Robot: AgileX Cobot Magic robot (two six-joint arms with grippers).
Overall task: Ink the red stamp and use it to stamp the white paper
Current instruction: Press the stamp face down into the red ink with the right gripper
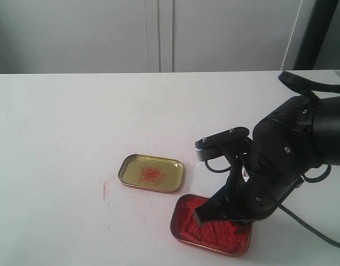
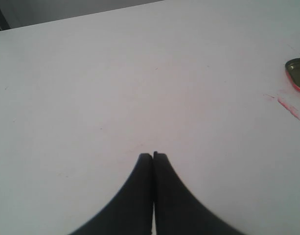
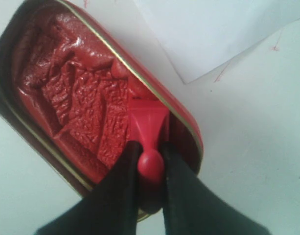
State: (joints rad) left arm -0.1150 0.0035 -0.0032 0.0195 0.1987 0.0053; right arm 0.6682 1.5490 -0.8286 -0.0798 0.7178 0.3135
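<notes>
Red stamp [image 3: 149, 128]: sits in the open ink tin [image 3: 140, 78], base down in the red paste, hard by the rim on the side facing the paper. We can't tell if the face lies flat.
Right claw [image 3: 150, 149]: pinching the stamp's knobbed handle, one finger each side.
Left claw [image 2: 153, 155]: pressed together, nothing in it, over bare table [image 1: 59, 138] well to the left.
White paper [image 3: 213, 34]: flat, just beyond the tin on its far side, near but apart. The right arm hides most of it in the exterior view.
Tin posn: near edge of the table, right of centre. Its lid [image 1: 151, 173] lies left and a bit farther back, inside up.
Risk, rim catch: base is so close to the rim that we think a lift not dead vertical could clip it, tipping the stamp or shifting the tin.
Risk, grip: the knob is round and the hold narrow, so we expect the stamp could pivot btwn the fingers if the paste drags on it.
Risk, tin lift: paste looks thick and sticky and nothing holds the tin down, so it may come up w/ the stamp.
Risk, inking: paste surface is lumpy and ridged. Too shallow a press prob. gives a patchy face, too deep a blob.
Risk, paper: thin, loose sheet may cling to the inked face and lift off, or slide under a skewed press.
Risk, mess: red smears [image 1: 105, 191] already mark the table. A low carry to the paper could add more.
</notes>
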